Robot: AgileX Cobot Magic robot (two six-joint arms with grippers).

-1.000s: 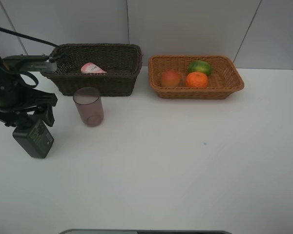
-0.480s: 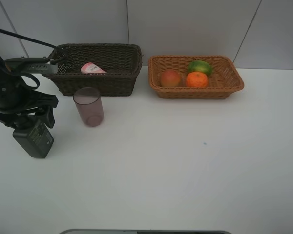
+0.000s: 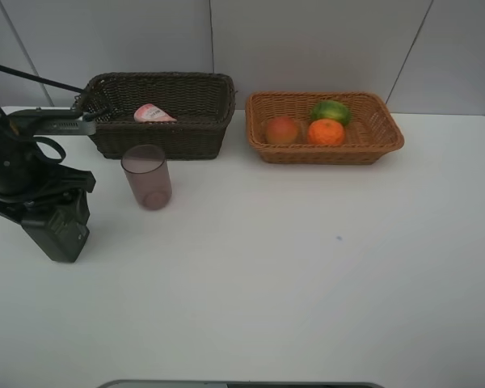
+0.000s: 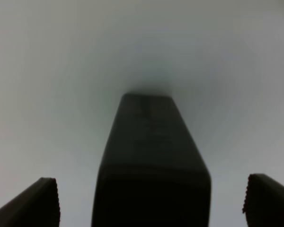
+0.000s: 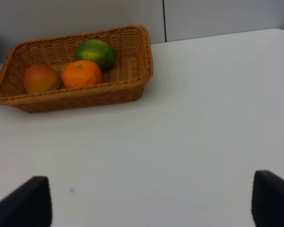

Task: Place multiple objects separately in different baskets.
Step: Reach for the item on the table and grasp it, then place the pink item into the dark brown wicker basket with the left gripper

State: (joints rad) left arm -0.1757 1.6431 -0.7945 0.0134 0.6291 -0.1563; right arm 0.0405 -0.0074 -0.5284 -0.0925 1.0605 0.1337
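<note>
Baskets: two, dark basket (image 3: 162, 144) beside tan basket (image 3: 331, 154).
Fruit: three in tan basket: orange (image 3: 326, 132), green fruit (image 3: 331, 111), red-orange fruit (image 3: 282, 129).
Pink tube (image 3: 153, 113): one, in dark basket.
Cup (image 3: 147, 176): one, on the table (before dark basket).
Box: one, between left gripper's (image 4: 151, 198) spread jaws, ungripped.
Right gripper (image 5: 151, 201): spread, empty.

Deep dark brown wicker basket (image 3: 162, 142) sits at the back L of the table, w/ a pink tube (image 3: 153, 114) lying inside. Just in front of it stands a translucent mauve cup (image 3: 147, 178), upright, opening up. Further L, apart from the cup, is a dark green-black box on the table. At back R is the shallower light orange-tan basket (image 3: 323, 154) w/ 3 fruits: red-orange fruit (image 3: 282, 129) on the L, orange (image 3: 326, 132) just beside it, green mango-like fruit (image 3: 331, 111) close behind the orange.
</note>
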